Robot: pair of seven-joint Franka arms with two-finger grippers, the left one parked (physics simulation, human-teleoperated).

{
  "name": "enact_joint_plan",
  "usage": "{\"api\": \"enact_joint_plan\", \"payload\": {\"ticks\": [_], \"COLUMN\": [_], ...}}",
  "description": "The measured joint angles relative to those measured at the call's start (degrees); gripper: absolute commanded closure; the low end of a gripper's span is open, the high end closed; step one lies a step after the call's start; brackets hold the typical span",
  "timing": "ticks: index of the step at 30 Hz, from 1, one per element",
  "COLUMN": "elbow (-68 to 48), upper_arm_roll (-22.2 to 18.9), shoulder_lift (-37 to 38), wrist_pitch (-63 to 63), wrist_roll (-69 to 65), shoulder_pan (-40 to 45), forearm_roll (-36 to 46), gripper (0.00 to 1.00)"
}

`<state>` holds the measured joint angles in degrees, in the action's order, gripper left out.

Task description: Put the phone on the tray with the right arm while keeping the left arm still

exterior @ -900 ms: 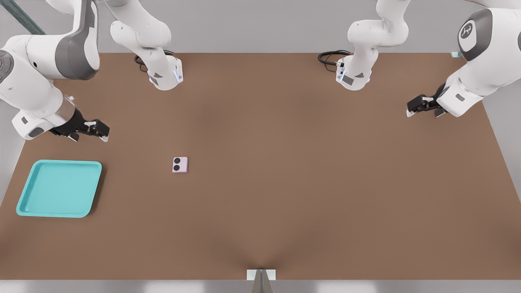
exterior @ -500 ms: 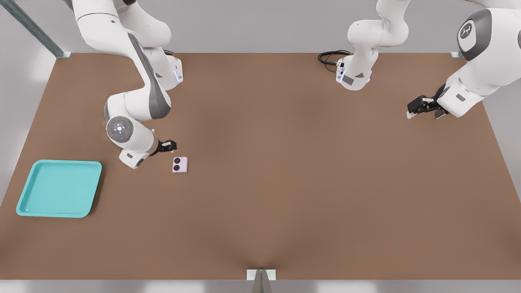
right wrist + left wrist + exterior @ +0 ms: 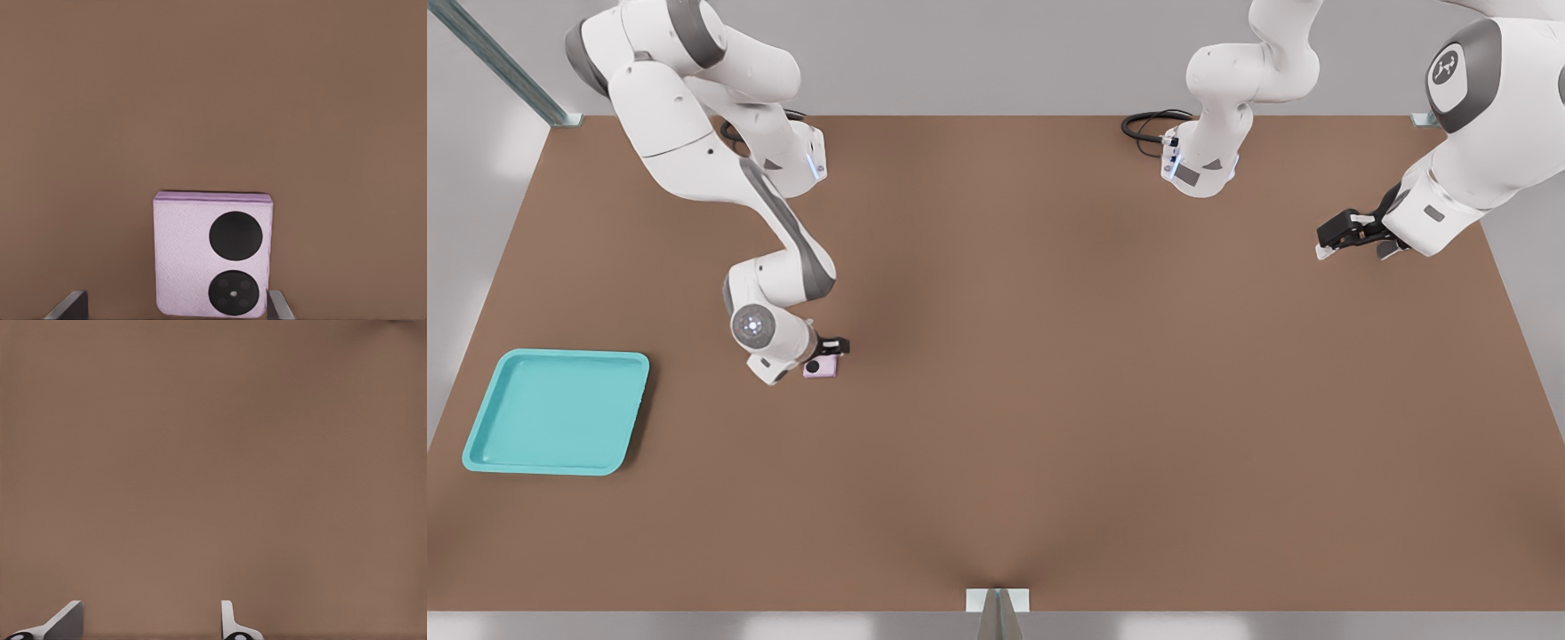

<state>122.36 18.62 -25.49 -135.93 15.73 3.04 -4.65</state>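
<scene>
Right wrist view: phone [image 3: 213, 253] between the tool's [image 3: 177, 305] spread fingers

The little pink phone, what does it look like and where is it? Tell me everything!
The small pale pink-lilac squarish phone lies flat on the brown table, two black round lenses stacked along one side, facing up. Its surface looks matte, with a thin seam along one edge. The black two-finger gripper hangs right over it, open, one fingertip on each side. The flat turquoise tray sits apart, toward the front view's left.
</scene>
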Motion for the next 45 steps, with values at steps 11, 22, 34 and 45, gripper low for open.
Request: {"api": "enact_joint_plan", "payload": {"ticks": [11, 22, 34, 45], "elbow": [0.6, -1.0, -1.8, -12.0], "upper_arm_roll": [-0.6, -0.7, -0.2, -1.0], "shoulder_lift": [-2.4, -5.1, -0.9, -5.3], "wrist_pitch": [-6.5, -7.6, -6.8, -4.4], "wrist_roll": [4.1, 6.4, 6.7, -3.5], "shoulder_pan": [1.9, 1.2, 4.5, 24.4], "forearm_roll": [-3.5, -6.4, -6.2, -6.5], "gripper": [0.0, 0.03, 0.26, 0.26]}}
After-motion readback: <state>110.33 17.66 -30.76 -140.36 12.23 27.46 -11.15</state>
